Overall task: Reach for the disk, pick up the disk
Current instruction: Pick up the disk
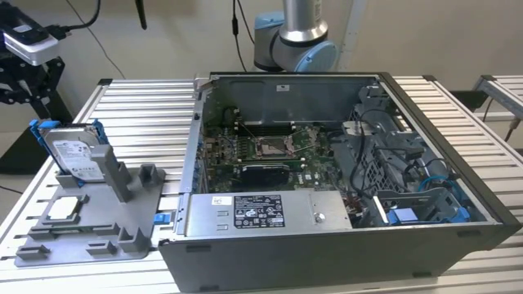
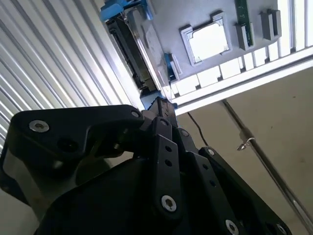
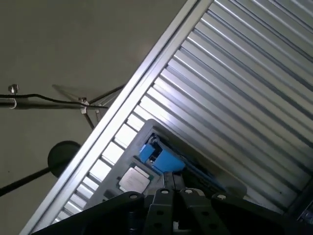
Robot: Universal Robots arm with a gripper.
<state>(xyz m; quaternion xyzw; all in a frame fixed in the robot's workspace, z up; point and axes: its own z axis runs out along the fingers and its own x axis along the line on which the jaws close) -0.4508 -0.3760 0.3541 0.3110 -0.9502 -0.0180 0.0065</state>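
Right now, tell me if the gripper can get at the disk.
Probably yes: the disk stands upright in its holder, top bare, and in the second wrist view nothing lies between it and the gripper.

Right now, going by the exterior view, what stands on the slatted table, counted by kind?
disk, in a blue frame: 1
square chip: 1
small blue bracket: 1
grey holder: 1
open computer case: 1
Total: 5
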